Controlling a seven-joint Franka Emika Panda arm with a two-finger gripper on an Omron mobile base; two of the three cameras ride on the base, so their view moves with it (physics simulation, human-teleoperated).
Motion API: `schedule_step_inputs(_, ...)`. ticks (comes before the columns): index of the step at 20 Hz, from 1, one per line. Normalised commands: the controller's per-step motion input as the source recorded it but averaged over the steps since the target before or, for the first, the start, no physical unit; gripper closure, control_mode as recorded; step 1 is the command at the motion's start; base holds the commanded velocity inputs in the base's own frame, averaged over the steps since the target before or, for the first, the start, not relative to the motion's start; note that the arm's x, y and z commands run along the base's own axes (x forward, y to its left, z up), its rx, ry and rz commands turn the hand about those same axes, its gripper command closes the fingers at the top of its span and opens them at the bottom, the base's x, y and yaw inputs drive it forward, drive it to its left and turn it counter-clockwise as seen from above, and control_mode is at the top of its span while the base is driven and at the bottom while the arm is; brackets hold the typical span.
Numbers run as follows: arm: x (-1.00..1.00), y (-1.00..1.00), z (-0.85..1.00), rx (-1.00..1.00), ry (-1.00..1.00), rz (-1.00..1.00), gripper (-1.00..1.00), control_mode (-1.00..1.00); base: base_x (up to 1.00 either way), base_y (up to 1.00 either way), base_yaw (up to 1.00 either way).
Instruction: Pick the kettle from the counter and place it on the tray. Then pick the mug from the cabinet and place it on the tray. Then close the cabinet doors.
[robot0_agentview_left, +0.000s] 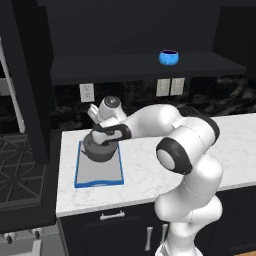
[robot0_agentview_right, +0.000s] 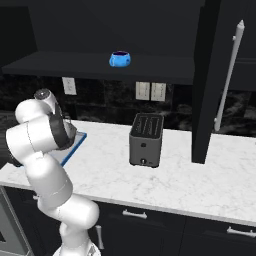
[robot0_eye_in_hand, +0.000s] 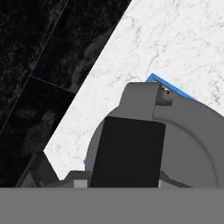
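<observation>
Kettle being set on the tray; mug and cabinet doors not yet dealt with.

In the left base view the kettle (robot0_agentview_left: 101, 149) is seen over the far end of the tray (robot0_agentview_left: 99, 178), at the left end of the counter (robot0_agentview_left: 150, 175), with the gripper (robot0_agentview_left: 104, 140) down on top of it. Whether the fingers are clamped on the handle or parted cannot be told, nor whether the kettle's base is touching the tray. The first step is judged to be at its end. Next, a release and a lift clear are called for, then a high reach to the mug (robot0_agentview_left: 169, 57), which is standing on the shelf of the cabinet (robot0_agentview_left: 145, 67), whose right-hand door (robot0_agentview_right: 220, 75) is standing open.
</observation>
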Motion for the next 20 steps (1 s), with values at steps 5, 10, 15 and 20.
schedule_step_inputs(5, 0.28, 0.10, -0.08, 0.00, 0.00, 0.00, 1.00, -1.00, 0.00, 0.00, 0.00)
schedule_step_inputs(10, 0.08, 0.00, -0.14, -0.02, 0.04, -0.03, 1.00, -1.00, 0.00, 0.00, 0.00)
schedule_step_inputs(15, 0.00, 0.00, -0.22, -0.03, 0.09, -0.03, -1.00, -1.00, 0.00, 0.00, 0.00)
schedule_step_inputs(20, -0.03, -0.04, -0.04, 0.00, 0.08, -0.02, -1.00, -1.00, 0.00, 0.00, 0.00)
